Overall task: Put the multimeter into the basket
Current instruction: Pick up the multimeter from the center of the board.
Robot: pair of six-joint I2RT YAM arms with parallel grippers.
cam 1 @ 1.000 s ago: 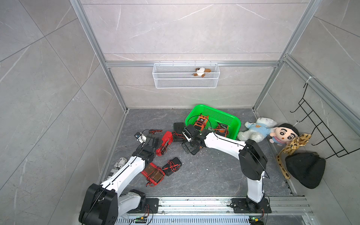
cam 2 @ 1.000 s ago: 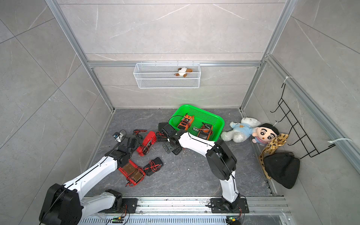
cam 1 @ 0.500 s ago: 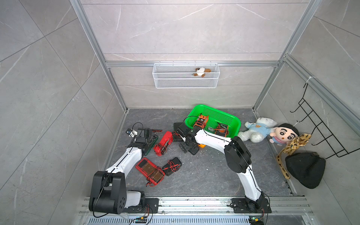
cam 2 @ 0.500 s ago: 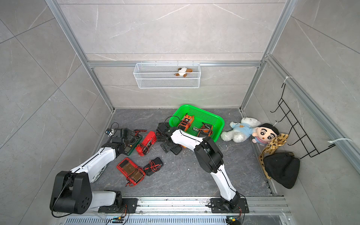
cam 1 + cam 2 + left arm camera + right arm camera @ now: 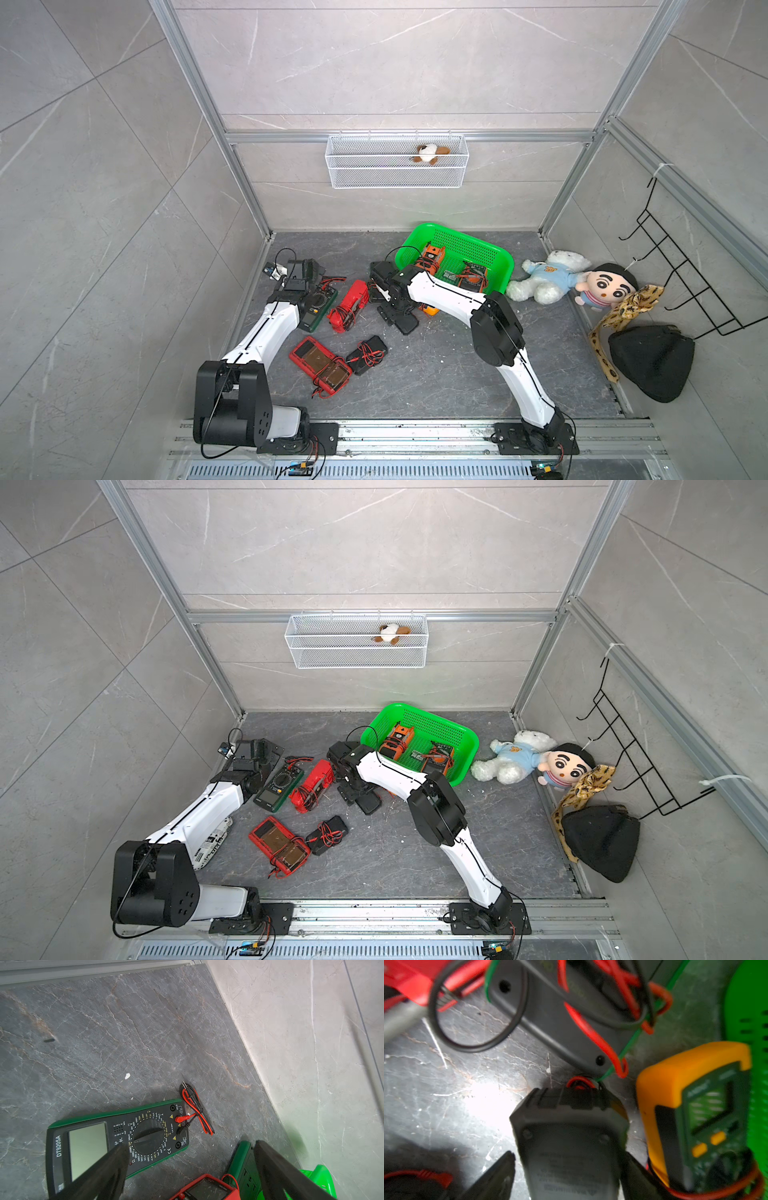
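as the right pincer [image 5: 569, 1155] straddles the black multimeter [image 5: 566, 1122] lengthwise, jaws apart, not yet gripping, the basket [image 5: 478, 249] sits close at 1 o'clock; left pincer [image 5: 190, 1145] gapes wide.

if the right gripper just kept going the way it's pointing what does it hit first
The dark grey multimeter, lying back up between the right gripper's fingers, looks first in line. They might reach the floor beside it as soon; depth is unclear. The orange meter sits off to one side.
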